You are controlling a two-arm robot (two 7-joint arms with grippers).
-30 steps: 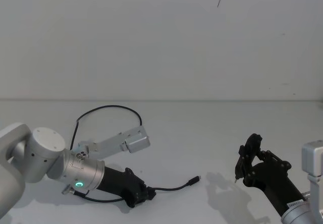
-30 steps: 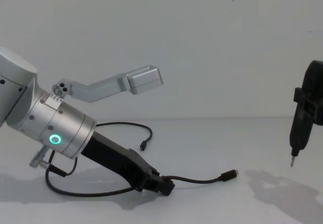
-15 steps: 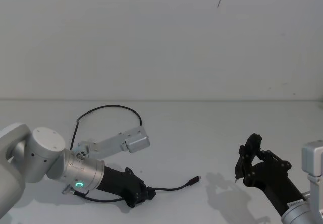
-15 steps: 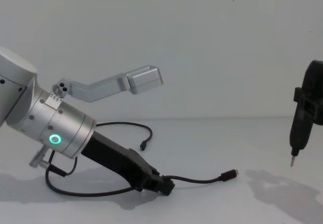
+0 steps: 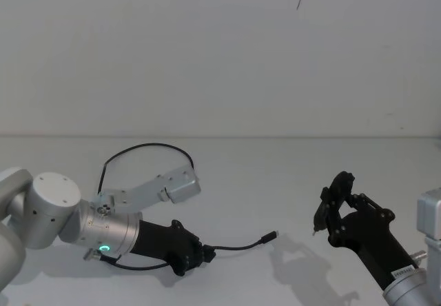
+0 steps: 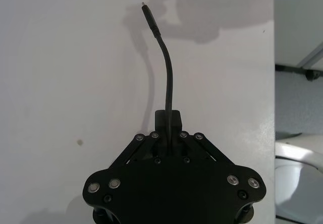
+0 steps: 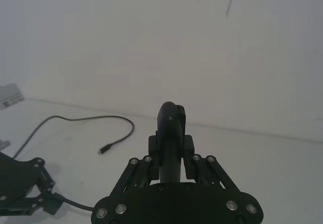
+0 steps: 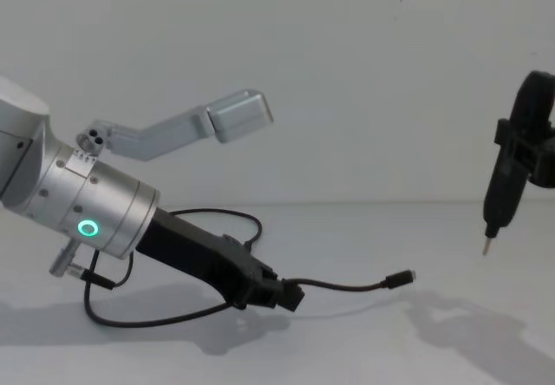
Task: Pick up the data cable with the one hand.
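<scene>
The left gripper (image 5: 202, 257) sits at the lower left of the head view, low over the white table (image 5: 275, 175), its black body reaching towards the centre from a silver wrist with a glowing green ring (image 5: 105, 249); its 2 jaws are pinched together on the data cable (image 5: 238, 247), and the left wrist view shows the cable (image 6: 169, 82) coming straight out from between the closed tips of the left gripper (image 6: 168, 119). In the chest view the left gripper (image 8: 290, 296) is at the lower centre-left and the cable (image 8: 347, 286) runs from it towards the right, ending in a small plug right of centre in the lower part of the frame; I cannot tell whether that plug touches the table. The rest of the cable trails back under the arm in the lower left of the head view and arcs up through the centre left, lying on the table; its other plug shows at the centre left of the right wrist view (image 7: 75, 118). The right gripper (image 5: 335, 213) is at the lower right of the head view, well apart from the cable, clamped on a black pointed tool (image 5: 324, 209); in the chest view the right gripper (image 8: 519, 155) is at the right edge, with the tool (image 8: 503, 194) hanging tip down above the table.
</scene>
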